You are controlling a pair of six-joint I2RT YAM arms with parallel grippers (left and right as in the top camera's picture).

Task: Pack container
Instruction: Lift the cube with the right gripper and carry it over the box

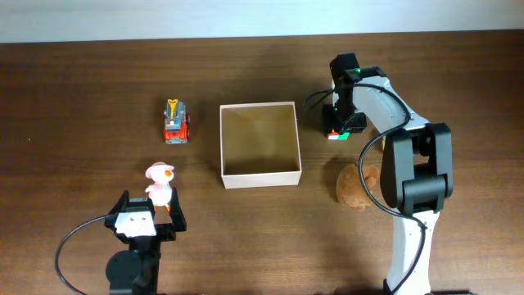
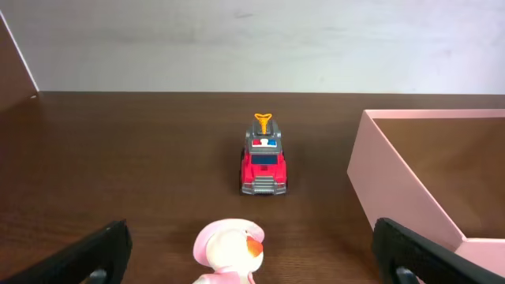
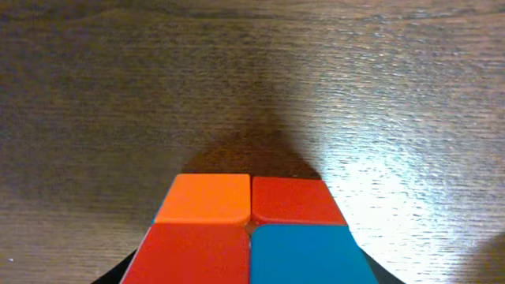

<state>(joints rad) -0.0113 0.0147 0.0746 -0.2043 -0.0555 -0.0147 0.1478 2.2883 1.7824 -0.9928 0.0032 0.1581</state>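
The container (image 1: 260, 176), a square cream-walled box with a tan floor, stands mid-table with nothing in it; its wall (image 2: 394, 189) shows at the right of the left wrist view. A red toy truck (image 1: 176, 121) (image 2: 265, 164) stands left of it. A pink-and-white duck (image 1: 160, 182) (image 2: 229, 248) lies flat on the table between the wide-apart fingers of my left gripper (image 1: 151, 206) (image 2: 252, 256), which is open and not touching it. Right of the box, my right gripper (image 1: 340, 123) (image 3: 248, 278) is shut on a colour cube (image 1: 334, 133) (image 3: 248, 237) resting on the table, a black finger flush on each side.
A brown plush toy (image 1: 354, 187) lies on the table right of the container's near corner, partly under the right arm. Dark wooden tabletop runs to a pale wall at the back.
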